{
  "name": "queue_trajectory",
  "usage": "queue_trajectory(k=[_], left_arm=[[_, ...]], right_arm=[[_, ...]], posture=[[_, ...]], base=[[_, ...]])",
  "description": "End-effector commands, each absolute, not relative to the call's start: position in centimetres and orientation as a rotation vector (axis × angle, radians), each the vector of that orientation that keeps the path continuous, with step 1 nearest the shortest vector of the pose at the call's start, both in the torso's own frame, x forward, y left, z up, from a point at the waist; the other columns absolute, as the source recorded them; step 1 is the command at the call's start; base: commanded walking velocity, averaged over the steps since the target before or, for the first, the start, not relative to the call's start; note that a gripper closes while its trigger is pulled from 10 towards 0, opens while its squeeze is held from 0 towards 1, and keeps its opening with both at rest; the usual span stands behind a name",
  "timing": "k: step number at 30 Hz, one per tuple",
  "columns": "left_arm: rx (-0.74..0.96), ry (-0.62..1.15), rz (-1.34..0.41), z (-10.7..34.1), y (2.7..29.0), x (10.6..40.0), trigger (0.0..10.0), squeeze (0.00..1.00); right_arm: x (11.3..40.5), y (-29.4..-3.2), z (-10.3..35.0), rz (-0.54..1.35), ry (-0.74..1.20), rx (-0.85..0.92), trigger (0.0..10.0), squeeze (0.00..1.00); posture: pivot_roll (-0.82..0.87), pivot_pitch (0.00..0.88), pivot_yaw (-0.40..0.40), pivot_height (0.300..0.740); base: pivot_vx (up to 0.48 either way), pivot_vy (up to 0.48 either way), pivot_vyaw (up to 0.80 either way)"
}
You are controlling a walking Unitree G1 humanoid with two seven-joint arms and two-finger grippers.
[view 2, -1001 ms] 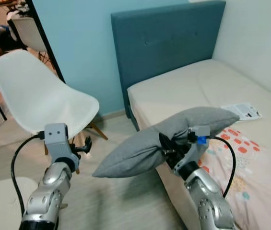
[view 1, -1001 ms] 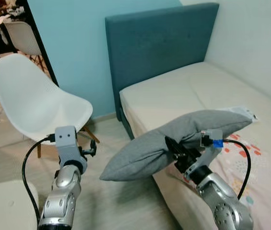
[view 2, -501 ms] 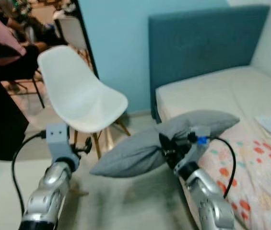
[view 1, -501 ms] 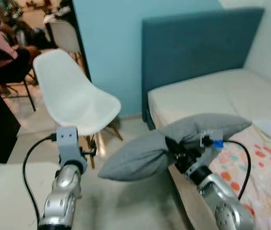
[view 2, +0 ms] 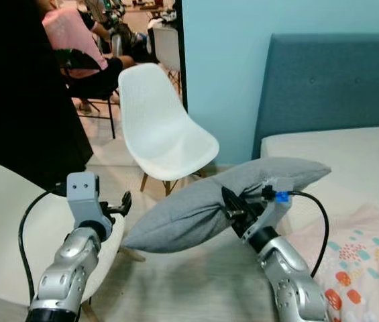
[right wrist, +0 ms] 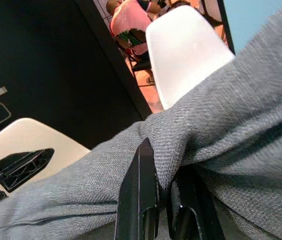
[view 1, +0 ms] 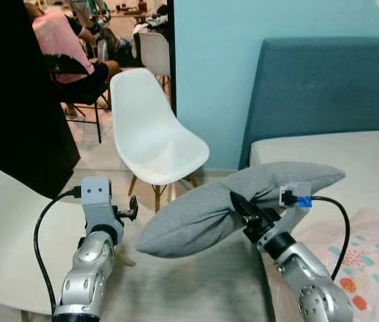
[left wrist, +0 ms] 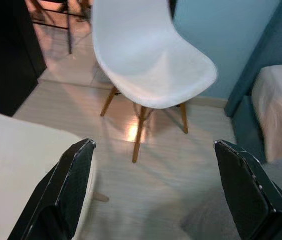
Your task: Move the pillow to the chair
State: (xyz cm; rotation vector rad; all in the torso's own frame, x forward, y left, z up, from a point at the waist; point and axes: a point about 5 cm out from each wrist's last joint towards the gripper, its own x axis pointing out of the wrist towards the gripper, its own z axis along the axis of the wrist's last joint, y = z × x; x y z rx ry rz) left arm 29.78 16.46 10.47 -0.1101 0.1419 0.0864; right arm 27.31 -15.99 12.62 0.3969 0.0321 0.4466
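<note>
A grey pillow hangs in the air over the floor beside the bed, pinched near its middle by my right gripper, which is shut on its fabric. A white shell chair on wooden legs stands ahead by the blue wall, its seat bare. A second white chair sits close at my left. My left gripper is held out over the edge of that near chair, fingers spread open around nothing, pointing toward the far chair.
The bed with a teal headboard lies to the right, with a patterned cover near me. A black panel stands at the left. A person in pink sits on a dark chair beyond the doorway.
The camera has turned left: the bed slid right, the white chair moved toward the centre, and a second near chair and black panel came into view. The pillow stays gripped.
</note>
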Motion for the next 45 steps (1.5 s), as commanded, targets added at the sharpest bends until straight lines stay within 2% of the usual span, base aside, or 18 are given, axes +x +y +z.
queue_trajectory(k=[1,32,45], left_arm=[[-0.11,0.154,0.086,10.35,16.52,29.78,10.0,0.0],[-0.102,0.163,0.077,10.38,16.51,29.92,10.0,0.0],[-0.045,0.165,0.024,10.41,15.85,29.99,10.0,0.0]], right_arm=[[27.56,-15.79,14.06,0.47,-0.043,0.384,10.0,0.0],[27.64,-15.77,14.12,0.47,-0.044,0.385,10.0,0.0],[27.65,-15.84,14.04,0.469,-0.043,0.386,10.0,0.0]], posture=[[-0.06,0.021,0.012,0.74],[-0.06,0.026,0.013,0.74],[-0.06,0.02,0.013,0.74]], base=[[0.0,0.0,0.55],[0.0,0.0,0.55],[0.0,0.0,0.55]])
